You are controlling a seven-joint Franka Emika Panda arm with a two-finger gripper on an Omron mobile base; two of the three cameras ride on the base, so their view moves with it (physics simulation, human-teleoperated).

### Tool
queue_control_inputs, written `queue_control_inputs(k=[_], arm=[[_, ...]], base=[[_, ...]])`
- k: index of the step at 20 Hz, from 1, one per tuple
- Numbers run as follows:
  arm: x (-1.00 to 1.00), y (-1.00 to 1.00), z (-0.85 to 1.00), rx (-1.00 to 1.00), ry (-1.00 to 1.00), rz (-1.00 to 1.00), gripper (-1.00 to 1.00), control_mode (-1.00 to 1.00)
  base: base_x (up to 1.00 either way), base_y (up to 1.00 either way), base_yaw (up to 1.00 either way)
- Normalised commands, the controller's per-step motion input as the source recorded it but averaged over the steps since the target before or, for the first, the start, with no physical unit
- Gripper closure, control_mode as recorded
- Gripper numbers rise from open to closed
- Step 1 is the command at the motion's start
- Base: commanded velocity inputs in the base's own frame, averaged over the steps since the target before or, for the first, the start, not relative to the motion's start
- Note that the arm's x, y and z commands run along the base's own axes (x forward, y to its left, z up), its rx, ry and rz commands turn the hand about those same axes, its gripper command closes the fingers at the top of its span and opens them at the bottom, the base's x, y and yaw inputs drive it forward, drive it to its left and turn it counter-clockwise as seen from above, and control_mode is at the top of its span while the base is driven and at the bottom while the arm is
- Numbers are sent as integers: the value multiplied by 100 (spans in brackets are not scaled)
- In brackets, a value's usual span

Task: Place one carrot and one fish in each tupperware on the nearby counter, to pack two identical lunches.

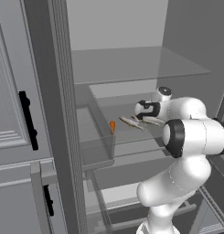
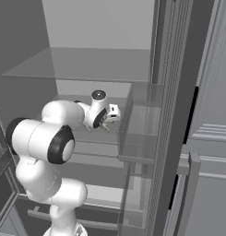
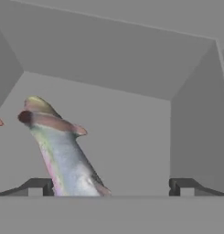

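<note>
Your gripper (image 3: 109, 187) is reaching into an open fridge, and its jaws stand wide apart with nothing between them. In the hand view the nearest fish (image 3: 63, 155) lies on the shelf (image 3: 131, 137) just ahead, off to the left of centre: its lower end sits right beside the left fingertip (image 3: 38, 186), not midway between the two tips. Its long axis runs away from the hand, leaning up and to the left, so it lies roughly along your line of approach and not across the jaws. To my eye you need to shift the hand toward that side before closing, or only the left tip will meet it.

The hand view gives you that offset and the fish's colouring, plus an orange sliver at its left edge, too little to name. The left base view shows what the hand camera misses: the carrot (image 1: 112, 126) standing at the shelf's left end, well apart from the hand, and two slim fish (image 1: 131, 123) lying by the wrist. From the right base view the hand (image 2: 112, 113) hides the fish.
</note>
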Motion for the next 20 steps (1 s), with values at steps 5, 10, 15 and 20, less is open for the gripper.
queue_control_inputs(k=[5, 10, 15, 20], arm=[[-30, 14, -35, -4, 0, 7, -100, -100], [-40, 3, -26, 0, 0, 3, -100, -100], [-6, 7, -32, -1, 0, 3, 100, -100], [4, 4, -4, -1, 5, 5, 100, -100]], base=[[0, 0, 0], [0, 0, 0], [0, 0, 0], [0, 0, 0]])
